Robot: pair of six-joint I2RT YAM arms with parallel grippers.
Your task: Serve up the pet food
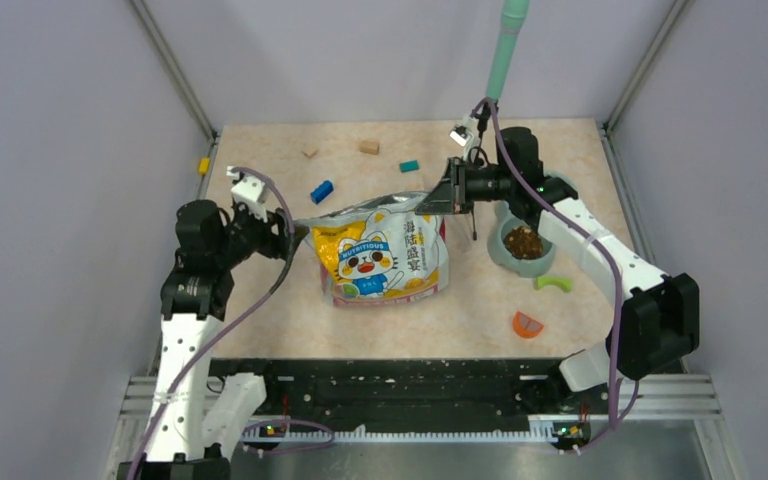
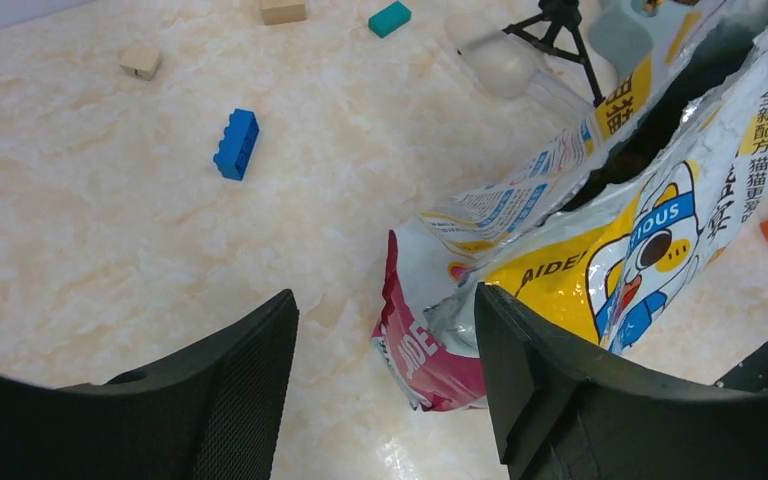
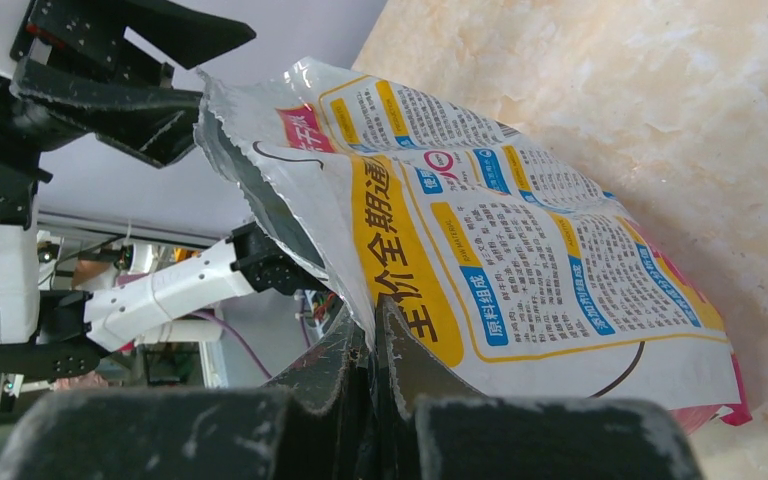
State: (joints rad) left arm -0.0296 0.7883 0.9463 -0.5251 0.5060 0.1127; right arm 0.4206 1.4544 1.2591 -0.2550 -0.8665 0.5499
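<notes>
I am reading "NUTRITIOUS" on the bag (image 1: pixel 385 260). My right claw (image 3: pixel 370 330) is pinching its rim, kibble (image 1: pixel 525 242) lying just beside; left claw (image 2: pixel 385 300) is hanging released.

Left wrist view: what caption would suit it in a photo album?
The open left hand frames a corner of the opened pet food bag, a blue brick lying on the table beyond.

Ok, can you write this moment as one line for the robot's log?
bag: held upright, mouth lifted | left gripper: open at its top corner | right gripper: shut on its top edge | pet food: in bowl
</notes>
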